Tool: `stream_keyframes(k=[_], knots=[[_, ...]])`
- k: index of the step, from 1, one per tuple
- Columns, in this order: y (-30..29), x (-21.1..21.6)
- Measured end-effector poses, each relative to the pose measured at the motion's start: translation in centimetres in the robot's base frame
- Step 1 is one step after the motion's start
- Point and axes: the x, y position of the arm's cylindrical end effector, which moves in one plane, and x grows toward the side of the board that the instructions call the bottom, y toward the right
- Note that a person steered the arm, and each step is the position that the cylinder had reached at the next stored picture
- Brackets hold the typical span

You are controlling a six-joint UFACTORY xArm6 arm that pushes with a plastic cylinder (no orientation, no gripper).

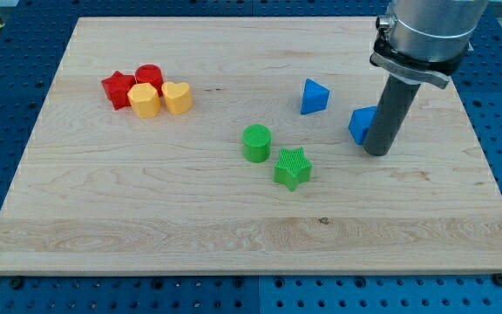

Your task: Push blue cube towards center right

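The blue cube [360, 124] sits on the wooden board right of centre, partly hidden behind my rod. My tip [376, 152] rests on the board touching or just off the cube's lower right side. A blue triangular block [314, 96] lies a little to the upper left of the cube, apart from it.
A green cylinder [256, 143] and a green star [292, 168] lie near the board's middle. At the upper left a red star [118, 89], a red cylinder [149, 77], a yellow hexagon block [145, 101] and a yellow heart [177, 98] cluster together. The board's right edge [486, 166] is close by.
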Motion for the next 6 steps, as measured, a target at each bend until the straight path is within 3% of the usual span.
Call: stream_keyframes(k=[2, 5, 6], knots=[[-5.9, -1.1], [1.5, -3.4], [0.7, -3.4]])
